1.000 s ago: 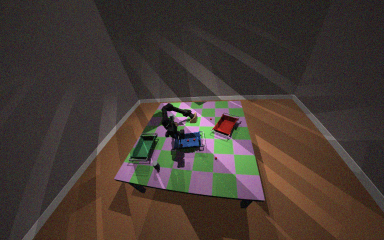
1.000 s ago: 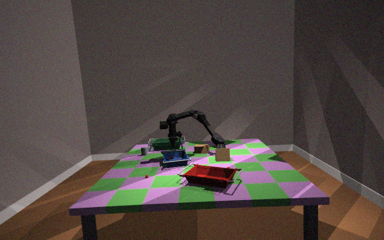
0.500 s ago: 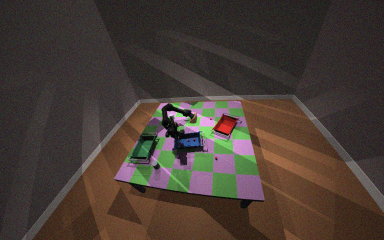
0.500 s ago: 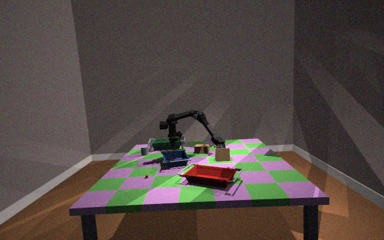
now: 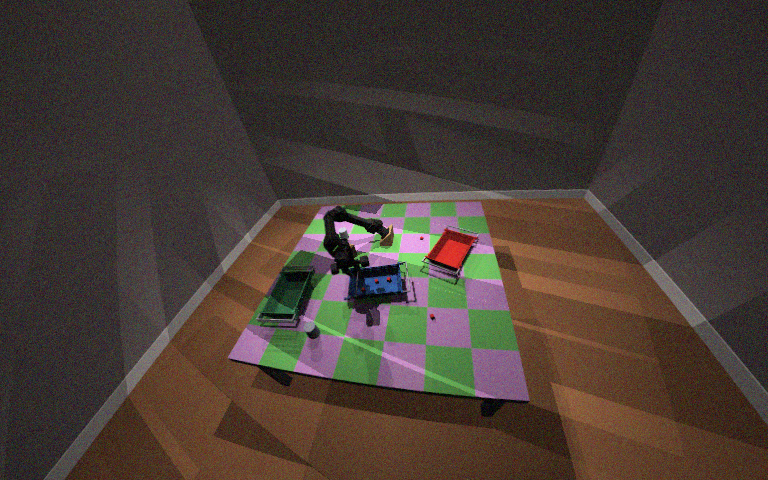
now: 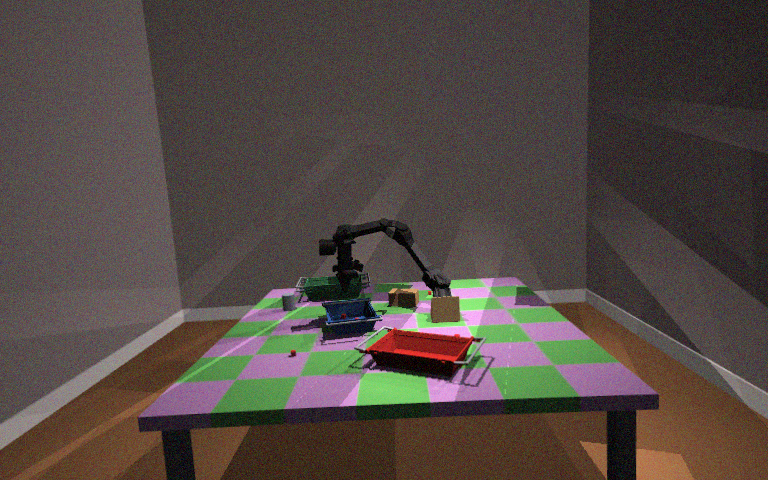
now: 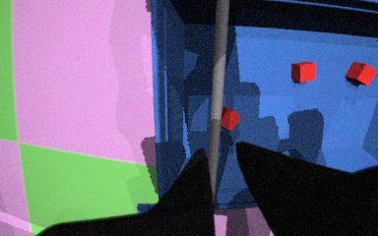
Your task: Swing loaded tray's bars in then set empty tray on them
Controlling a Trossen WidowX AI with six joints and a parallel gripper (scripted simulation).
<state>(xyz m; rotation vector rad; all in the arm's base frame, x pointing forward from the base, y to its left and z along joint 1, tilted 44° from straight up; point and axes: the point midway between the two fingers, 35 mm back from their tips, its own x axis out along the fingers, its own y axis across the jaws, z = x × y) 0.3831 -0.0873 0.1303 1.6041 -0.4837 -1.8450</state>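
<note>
Left, the green tray (image 5: 287, 294) (image 6: 327, 289) is sitting on the counter (image 5: 447, 362) (image 6: 396, 390). Centrally, my fingers (image 5: 352, 269) (image 6: 346, 289) are standing slightly apart, straddling the bar (image 7: 219, 64) over the loaded blue tray (image 5: 378, 296) (image 6: 351, 326) (image 7: 160, 98); steady inward guiding is avoiding dragging it.

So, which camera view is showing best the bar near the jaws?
The wrist view: the bar runs large and close there, over the blue tray. In the top view it is tiny; in the exterior view I cannot tell it clearly.
</note>
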